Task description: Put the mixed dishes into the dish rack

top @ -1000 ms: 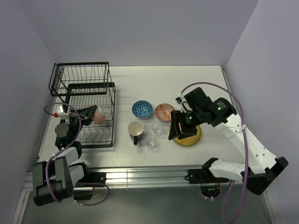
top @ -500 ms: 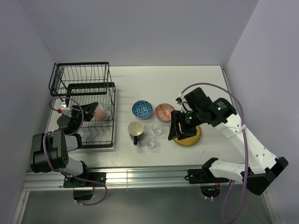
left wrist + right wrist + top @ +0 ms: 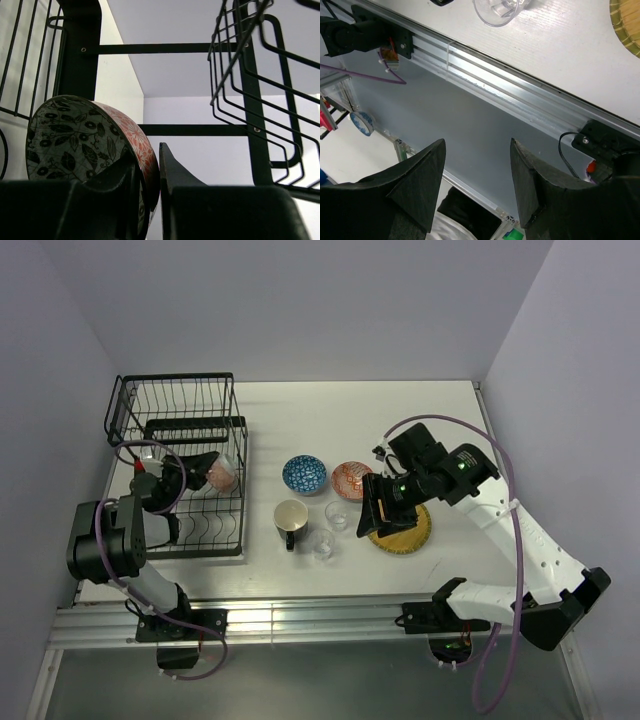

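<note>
Grey-green patterned bowl (image 3: 70,137), rim pinched in my left tool (image 3: 150,170), inside the black wire dish rack (image 3: 180,400). My right tool (image 3: 476,160) gapes empty over the yellow round plate (image 3: 418,533).

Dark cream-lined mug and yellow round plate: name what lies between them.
A farther small clear glass and a nearer small clear glass, shown in the top external view.

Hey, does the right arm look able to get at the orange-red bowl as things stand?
Probably yes. The right gripper is open and empty, hovering over the yellow plate right beside the orange-red bowl. Nothing stands between them; the closest clear glass sits off to one side.
</note>
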### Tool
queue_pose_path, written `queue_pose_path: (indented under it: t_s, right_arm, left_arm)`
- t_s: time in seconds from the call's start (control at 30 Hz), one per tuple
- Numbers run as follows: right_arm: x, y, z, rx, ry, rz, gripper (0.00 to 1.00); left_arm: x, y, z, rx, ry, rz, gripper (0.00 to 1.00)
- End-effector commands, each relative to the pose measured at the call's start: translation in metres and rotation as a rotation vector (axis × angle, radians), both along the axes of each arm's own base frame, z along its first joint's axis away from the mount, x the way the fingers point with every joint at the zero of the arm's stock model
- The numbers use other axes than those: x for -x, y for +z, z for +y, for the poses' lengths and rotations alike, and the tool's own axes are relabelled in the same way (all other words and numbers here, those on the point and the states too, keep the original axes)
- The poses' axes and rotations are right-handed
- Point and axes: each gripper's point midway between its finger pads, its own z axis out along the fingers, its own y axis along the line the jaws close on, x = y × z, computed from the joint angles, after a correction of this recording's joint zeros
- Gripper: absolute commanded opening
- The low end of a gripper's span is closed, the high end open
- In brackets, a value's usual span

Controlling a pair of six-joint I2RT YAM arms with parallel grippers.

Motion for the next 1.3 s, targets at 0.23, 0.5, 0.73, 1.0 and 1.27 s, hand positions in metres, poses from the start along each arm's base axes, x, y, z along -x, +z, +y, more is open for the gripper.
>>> queue_pose_path:
  t_s: [0.23, 0.5, 0.73, 1.0, 1.27]
  right_arm:
    - [-0.010, 0.013, 0.002, -0.021, -0.003, -0.054, 0.62]
    - [-0.010, 0.013, 0.000, -0.023, -0.004, -0.054, 0.62]
    - [-0.011, 0.016, 0.001, -0.039, -0.001, -0.055, 0.62]
    - [-0.011, 0.015, -0.001, -0.042, -0.004, -0.051, 0.62]
    - [-0.011, 0.015, -0.002, -0.046, -0.008, -0.049, 0.62]
  left_arm:
    - [-0.007, 0.063, -0.013, -0.060, -0.067, -0.378, 0.00]
    - [-0.015, 0.057, -0.014, -0.107, -0.073, -0.332, 0.00]
    - [-0.022, 0.040, -0.015, -0.203, -0.092, -0.227, 0.14]
    - [-0.015, 0.020, -0.020, -0.218, -0.122, -0.184, 0.14]
    - [-0.006, 0.010, -0.025, -0.171, -0.140, -0.186, 0.14]
